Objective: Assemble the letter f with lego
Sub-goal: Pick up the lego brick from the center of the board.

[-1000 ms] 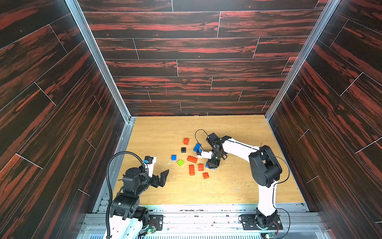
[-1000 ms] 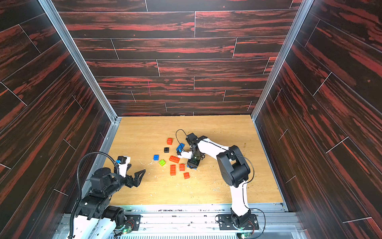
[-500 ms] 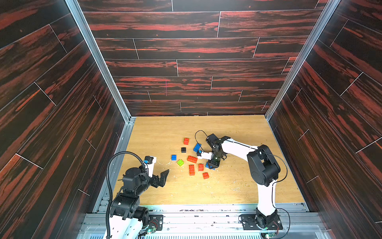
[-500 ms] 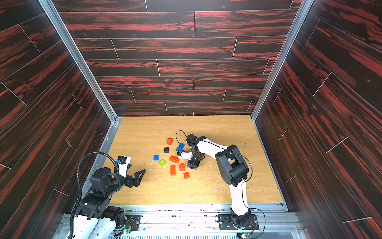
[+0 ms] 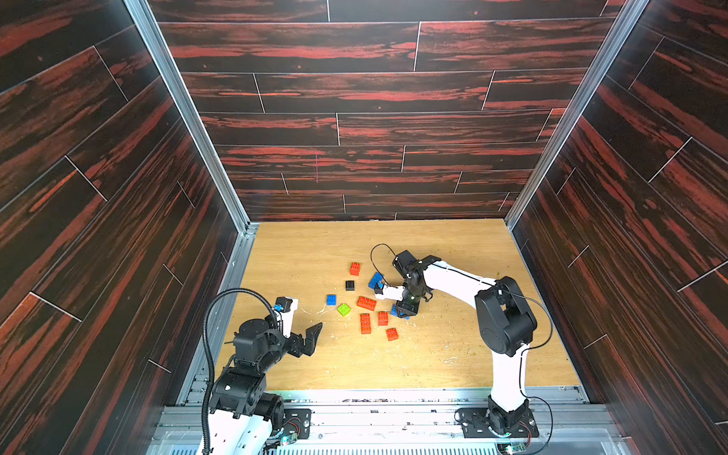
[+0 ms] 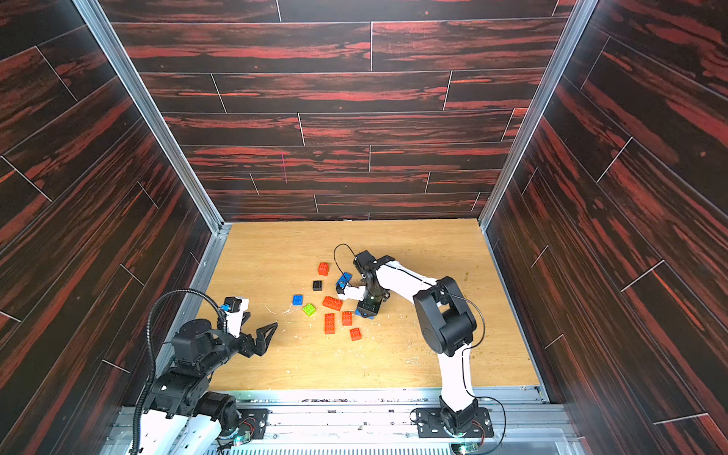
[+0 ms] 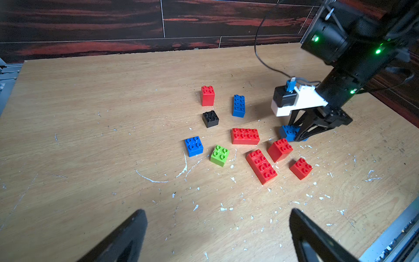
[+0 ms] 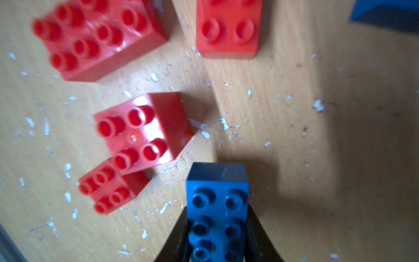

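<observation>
Right gripper: narrowed onto the blue oblong brick, one black finger pressed against each long side, studs facing the wrist camera. In a top view this gripper stands low over the wooden tabletop, at the right edge of the brick cluster. From the left wrist view the blue oblong brick sits at tabletop level; whether it is lifted clear cannot be told.

Left gripper: jaws wide apart, holding nothing, well apart from the bricks, near the left front of the tabletop.

Loose lego, all studs up, none joined:
- far red square brick, farthest from the arms' bases
- second blue oblong brick, beside it
- black square brick
- blue square brick, with the lime green square brick near it
- two red oblong bricks
- two red square bricks, the first near the gripped brick
</observation>
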`<act>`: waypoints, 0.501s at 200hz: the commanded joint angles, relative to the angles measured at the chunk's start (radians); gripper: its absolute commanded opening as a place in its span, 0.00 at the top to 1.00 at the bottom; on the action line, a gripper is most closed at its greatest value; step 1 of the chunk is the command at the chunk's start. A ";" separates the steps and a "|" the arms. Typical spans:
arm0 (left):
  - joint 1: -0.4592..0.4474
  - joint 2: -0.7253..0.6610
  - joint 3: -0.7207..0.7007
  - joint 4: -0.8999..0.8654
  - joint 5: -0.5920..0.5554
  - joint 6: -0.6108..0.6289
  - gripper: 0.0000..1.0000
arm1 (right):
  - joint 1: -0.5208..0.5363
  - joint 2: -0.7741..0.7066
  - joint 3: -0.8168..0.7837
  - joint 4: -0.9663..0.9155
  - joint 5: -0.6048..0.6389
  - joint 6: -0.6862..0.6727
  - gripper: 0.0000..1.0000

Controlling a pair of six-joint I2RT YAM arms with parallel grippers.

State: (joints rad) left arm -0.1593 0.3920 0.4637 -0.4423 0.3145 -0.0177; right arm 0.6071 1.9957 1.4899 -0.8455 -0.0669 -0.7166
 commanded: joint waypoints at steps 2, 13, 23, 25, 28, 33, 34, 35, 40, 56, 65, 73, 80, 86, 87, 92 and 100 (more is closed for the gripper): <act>-0.005 0.004 0.006 -0.012 0.010 0.004 0.00 | 0.008 -0.059 0.047 -0.057 -0.014 -0.063 0.74; -0.005 0.004 0.006 -0.012 0.011 0.004 0.00 | 0.007 -0.071 0.052 -0.062 -0.013 -0.085 0.75; -0.004 0.006 0.006 -0.012 0.012 0.005 0.00 | 0.007 -0.080 0.059 -0.066 -0.015 -0.101 0.75; -0.004 0.008 0.006 -0.012 0.012 0.005 0.00 | 0.008 -0.081 0.061 -0.067 -0.016 -0.104 0.75; -0.005 0.008 0.006 -0.011 0.014 0.006 0.00 | 0.007 -0.084 0.064 -0.072 -0.020 -0.110 0.75; -0.004 0.008 0.006 -0.012 0.016 0.005 0.00 | 0.007 -0.087 0.074 -0.084 -0.033 -0.124 0.75; -0.004 0.007 0.006 -0.012 0.016 0.005 0.00 | 0.008 -0.087 0.077 -0.086 -0.036 -0.126 0.76; -0.004 0.007 0.006 -0.012 0.017 0.007 0.00 | 0.007 -0.087 0.079 -0.089 -0.038 -0.128 0.76; -0.004 0.007 0.006 -0.011 0.015 0.007 0.00 | 0.008 -0.087 0.088 -0.098 -0.045 -0.135 0.76; -0.005 0.010 0.007 -0.011 0.018 0.007 0.00 | 0.008 -0.089 0.117 -0.133 -0.077 -0.174 0.78; -0.004 0.010 0.007 -0.012 0.019 0.007 0.00 | 0.008 -0.094 0.128 -0.138 -0.096 -0.191 0.78; -0.005 0.012 0.007 -0.012 0.020 0.008 0.00 | 0.011 -0.097 0.138 -0.141 -0.107 -0.196 0.78; -0.005 0.013 0.007 -0.010 0.021 0.009 0.00 | 0.012 -0.098 0.149 -0.149 -0.122 -0.201 0.78; -0.005 0.017 0.008 -0.009 0.020 0.008 0.00 | 0.013 -0.097 0.158 -0.156 -0.131 -0.203 0.78; -0.005 0.017 0.009 -0.010 0.020 0.008 0.00 | 0.014 -0.097 0.159 -0.157 -0.132 -0.204 0.78; -0.004 0.021 0.009 -0.009 0.020 0.008 0.00 | 0.015 -0.099 0.164 -0.159 -0.137 -0.204 0.78; -0.004 0.025 0.010 -0.008 0.020 0.008 0.00 | 0.021 -0.098 0.171 -0.165 -0.136 -0.208 0.77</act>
State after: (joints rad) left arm -0.1593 0.3981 0.4637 -0.4416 0.3187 -0.0174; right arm 0.6106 1.9240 1.6245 -0.9516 -0.1410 -0.8841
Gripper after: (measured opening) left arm 0.999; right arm 0.340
